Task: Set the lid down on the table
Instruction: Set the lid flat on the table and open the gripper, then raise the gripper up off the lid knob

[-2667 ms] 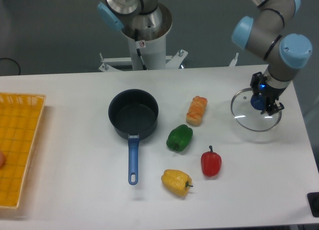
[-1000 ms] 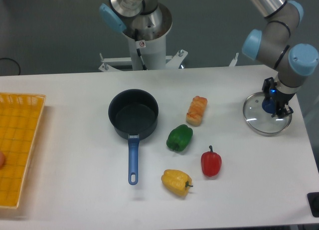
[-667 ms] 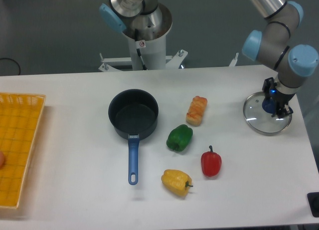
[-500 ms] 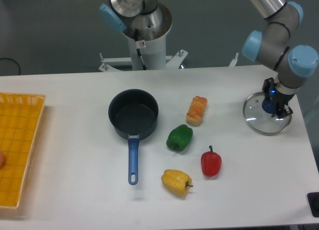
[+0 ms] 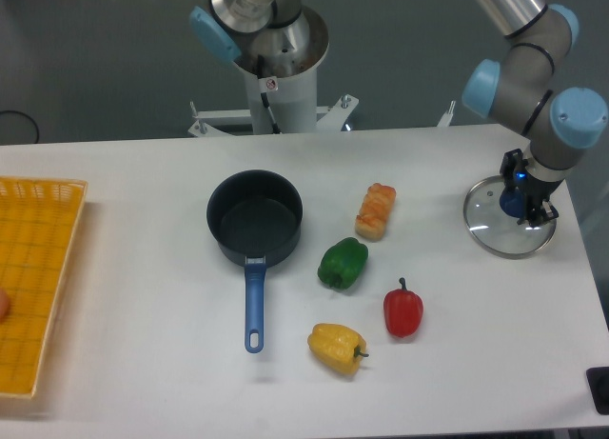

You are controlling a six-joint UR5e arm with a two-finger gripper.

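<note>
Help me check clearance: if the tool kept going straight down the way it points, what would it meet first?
The lid: the tool points down at its knob, seemingly already gripping it, and the table lies just beneath.

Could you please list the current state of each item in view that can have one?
Round glass lid: off the pot, apparently flat on the white table, knob between the gripper's fingers.
Dark blue saucepan: uncovered, empty, upright.
Gripper: at the knob; grip unclear.
Yellow woven tray: at the left edge, mostly empty.
</note>
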